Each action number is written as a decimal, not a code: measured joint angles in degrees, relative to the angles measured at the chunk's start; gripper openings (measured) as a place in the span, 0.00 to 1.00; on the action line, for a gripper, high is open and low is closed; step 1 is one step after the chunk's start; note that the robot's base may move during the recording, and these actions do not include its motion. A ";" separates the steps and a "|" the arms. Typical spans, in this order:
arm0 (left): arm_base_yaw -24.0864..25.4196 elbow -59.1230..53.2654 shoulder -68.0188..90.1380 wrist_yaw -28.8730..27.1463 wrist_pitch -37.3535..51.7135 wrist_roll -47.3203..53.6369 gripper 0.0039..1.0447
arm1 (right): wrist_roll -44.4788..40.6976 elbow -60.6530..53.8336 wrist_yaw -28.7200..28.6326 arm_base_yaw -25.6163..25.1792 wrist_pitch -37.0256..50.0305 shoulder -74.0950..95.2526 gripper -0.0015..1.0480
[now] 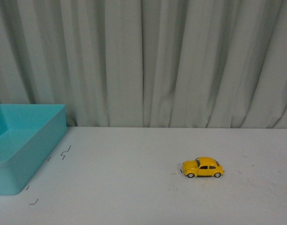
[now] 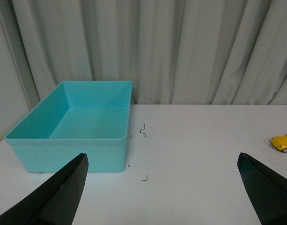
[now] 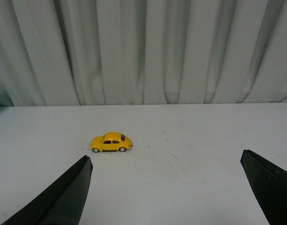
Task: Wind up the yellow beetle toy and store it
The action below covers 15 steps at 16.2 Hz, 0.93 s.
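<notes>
Yellow beetle [image 1: 202, 168] stands on its wheels on the white table [image 1: 134, 197], side-on, right of centre in the front view. It is well apart from the teal bin [image 1: 21, 159] at the table's left edge. Small black marks [image 1: 65, 152] lie on the table just beside the bin. Grey curtain [image 1: 157, 61] hangs behind.

My left gripper [image 2: 162, 159]: fingers spread wide, holding nothing, facing the bin.

My right gripper [image 3: 165, 157]: fingers spread wide, holding nothing. The beetle sits ahead of it, untouched.
</notes>
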 joint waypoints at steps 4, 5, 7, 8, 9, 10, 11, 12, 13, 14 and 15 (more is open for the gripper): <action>0.00 0.00 0.00 0.00 0.02 0.00 0.94 | 0.00 0.00 0.00 -0.02 0.00 0.00 0.94; 0.00 0.00 0.00 0.00 0.00 0.00 0.94 | 0.00 0.00 0.00 -0.02 -0.02 0.00 0.94; 0.00 0.00 0.00 0.00 0.00 0.00 0.94 | 0.00 0.00 0.00 0.00 -0.02 0.00 0.94; 0.00 0.00 0.00 0.00 0.02 0.00 0.94 | 0.00 0.00 0.00 -0.02 -0.02 0.00 0.94; 0.00 0.00 0.00 0.02 0.02 0.00 0.94 | 0.02 0.00 0.00 -0.02 0.00 0.00 0.94; 0.00 0.00 0.00 0.00 0.02 0.00 0.94 | 0.00 0.00 0.00 -0.02 0.02 0.00 0.94; 0.00 0.00 0.00 0.00 0.02 0.00 0.94 | 0.00 0.00 0.00 -0.02 0.04 0.00 0.94; 0.00 0.00 0.00 0.00 0.00 0.00 0.94 | 0.00 0.00 0.00 -0.02 0.00 0.00 0.94; 0.00 0.00 0.00 0.00 0.04 0.00 0.94 | 0.02 0.00 0.00 0.00 0.00 0.00 0.94; 0.00 0.00 0.00 0.00 0.02 0.00 0.94 | 0.00 0.00 0.00 -0.02 0.02 0.00 0.94; 0.00 0.00 0.00 0.00 -0.02 0.00 0.94 | 0.02 0.00 0.00 -0.02 0.02 0.00 0.94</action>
